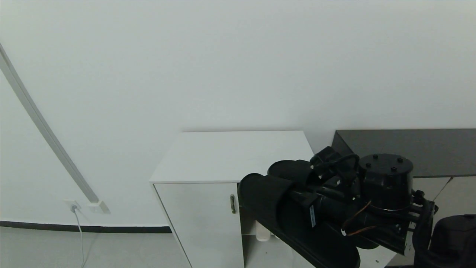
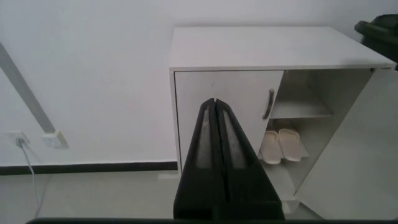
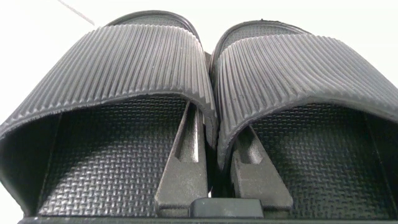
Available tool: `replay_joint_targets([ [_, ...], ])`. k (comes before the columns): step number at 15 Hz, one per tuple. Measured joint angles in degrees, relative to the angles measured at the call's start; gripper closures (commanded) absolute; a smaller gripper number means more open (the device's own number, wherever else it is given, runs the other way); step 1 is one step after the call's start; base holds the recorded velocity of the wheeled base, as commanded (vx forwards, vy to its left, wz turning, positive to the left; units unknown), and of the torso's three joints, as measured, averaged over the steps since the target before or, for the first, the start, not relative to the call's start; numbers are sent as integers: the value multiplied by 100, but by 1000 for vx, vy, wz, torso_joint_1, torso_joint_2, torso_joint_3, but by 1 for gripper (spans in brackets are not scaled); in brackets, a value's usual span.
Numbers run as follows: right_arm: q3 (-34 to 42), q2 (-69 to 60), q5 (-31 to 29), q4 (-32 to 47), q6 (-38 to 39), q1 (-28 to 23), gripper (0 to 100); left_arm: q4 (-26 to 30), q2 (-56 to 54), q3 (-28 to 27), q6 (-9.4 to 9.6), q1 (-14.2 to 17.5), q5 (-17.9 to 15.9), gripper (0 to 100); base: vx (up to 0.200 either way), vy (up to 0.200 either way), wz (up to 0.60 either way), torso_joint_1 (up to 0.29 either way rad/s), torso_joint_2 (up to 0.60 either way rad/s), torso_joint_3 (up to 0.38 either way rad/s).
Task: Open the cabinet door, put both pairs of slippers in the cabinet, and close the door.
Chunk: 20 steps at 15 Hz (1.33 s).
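"Where's the black pair got to?"

"Up in the right gripper [image 3: 216, 168]. The black slippers [image 1: 267, 193] hang just in front of the cabinet [image 1: 230, 156], at about five o'clock from its top as the head camera looks."

"One gripper for two slippers?"

"Its fingers [image 3: 186, 171] sit between them and pinch the two inner strap edges together. I'd guess that's so both travel as one bundle, side by side and level, rather than in two trips."

"And the other arm?"

"The left gripper [image 2: 215, 149] is pressed together with nothing in it. It's held back from the cabinet and facing the closed left door [image 2: 224, 93], out at nine o'clock from the load. It's probably parked clear of the carrying path."

"Is the cabinet ready?"

"The right half stands open. The pale slippers [image 2: 283, 145] already lie side by side on a middle board under the shelf [image 2: 301, 112], tucked toward the nine o'clock side by the handle [image 2: 269, 104]. So one pair looks done. The black ones have yet to go in, either beside them or on that shelf, and then the door gets shut."
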Motion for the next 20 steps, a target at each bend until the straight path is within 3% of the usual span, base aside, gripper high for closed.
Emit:
replay_joint_targets([
  [5, 0, 20, -11, 2, -7, -23, 100, 5, 0, 0, -1, 0, -10, 100, 0, 0, 0, 0, 0, 0],
  [20, 226, 44, -13, -321, -78, 40, 100, 5, 0, 0, 5, 4, -10, 100, 0, 0, 0, -150, 346, 190],
])
